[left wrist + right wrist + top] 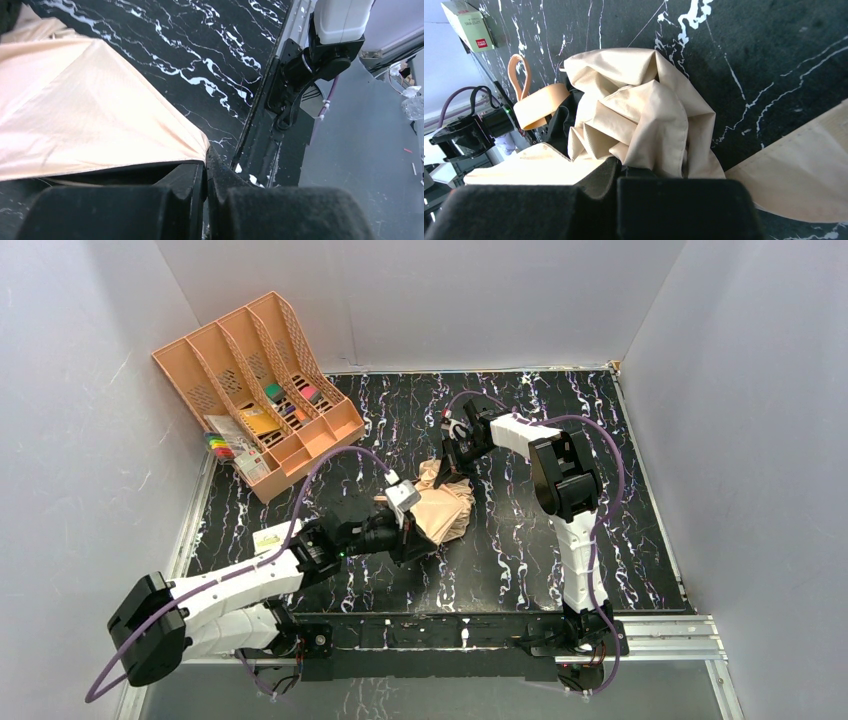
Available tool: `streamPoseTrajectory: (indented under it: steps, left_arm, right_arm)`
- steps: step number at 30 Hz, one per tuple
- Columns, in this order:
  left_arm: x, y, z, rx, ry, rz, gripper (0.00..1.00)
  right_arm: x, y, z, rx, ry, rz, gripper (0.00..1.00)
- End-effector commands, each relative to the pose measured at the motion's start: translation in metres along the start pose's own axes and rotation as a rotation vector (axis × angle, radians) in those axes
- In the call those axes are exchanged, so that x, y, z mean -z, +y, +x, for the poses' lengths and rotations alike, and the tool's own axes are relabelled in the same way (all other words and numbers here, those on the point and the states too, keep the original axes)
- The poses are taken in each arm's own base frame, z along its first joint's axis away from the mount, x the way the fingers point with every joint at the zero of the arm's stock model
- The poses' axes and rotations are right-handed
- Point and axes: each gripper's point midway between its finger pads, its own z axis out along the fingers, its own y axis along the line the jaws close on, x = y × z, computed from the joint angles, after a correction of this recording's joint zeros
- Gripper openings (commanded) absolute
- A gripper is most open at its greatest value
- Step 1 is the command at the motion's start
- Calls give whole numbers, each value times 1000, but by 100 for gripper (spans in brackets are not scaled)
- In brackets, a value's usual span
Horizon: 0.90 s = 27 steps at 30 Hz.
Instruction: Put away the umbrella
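Umbrella [447, 508] | loose, unrolled on tabletop [545, 550] | left jaws pinch fabric corner, right jaws clamp folds | rolling, strapping, stowing outstanding

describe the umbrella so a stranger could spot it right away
On the black marbled table, look near its middle. The umbrella is the crumpled pale beige fabric bundle there, soft and loose, unlike the rigid peach-orange divided tray at the far left corner.

crumpled beige umbrella [445, 508], seemingly half-folded
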Motion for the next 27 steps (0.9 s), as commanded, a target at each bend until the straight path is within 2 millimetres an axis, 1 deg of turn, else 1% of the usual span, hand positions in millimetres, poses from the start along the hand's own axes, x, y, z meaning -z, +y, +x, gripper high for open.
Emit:
streamPoseTrajectory:
  steps: [1, 3, 5, 7, 8, 9, 11, 12, 13, 16, 20, 27]
  left_arm:
    - [0, -43, -13, 56, -24, 71, 0]
    - [-2, -51, -7, 57, -4, 63, 0]
    - [-3, -51, 4, 58, 26, 23, 2]
    - [-3, -38, 14, 66, 40, -54, 9]
    - [-1, -27, 19, 67, 37, -110, 15]
    - [0, -19, 21, 63, 31, -147, 22]
    - [2, -10, 23, 31, 20, -183, 34]
    - [3, -2, 22, 3, 6, -217, 41]
    - [4, 2, 22, -21, 2, -230, 48]
    - [4, 10, 21, -119, -14, -243, 61]
    - [3, 16, 29, -223, 4, -237, 65]
    - [-1, 15, 50, -323, 80, -169, 66]
  right_arm:
    - [-16, -92, -2, 9, -26, 306, 0]
    - [-17, -93, -1, 9, -25, 309, 0]
    - [-17, -93, 0, 7, -22, 311, 0]
    - [-16, -94, -1, 6, -24, 311, 0]
    - [-16, -94, -1, 6, -26, 311, 0]
    - [-16, -93, -1, 6, -26, 310, 0]
    - [-16, -93, -1, 9, -24, 307, 0]
    - [-16, -92, -1, 10, -23, 306, 0]
    - [-16, -92, -1, 11, -23, 305, 0]
    - [-16, -91, -1, 15, -21, 299, 0]
    - [-15, -90, -2, 18, -23, 297, 0]
    - [-16, -89, 0, 18, -18, 294, 0]
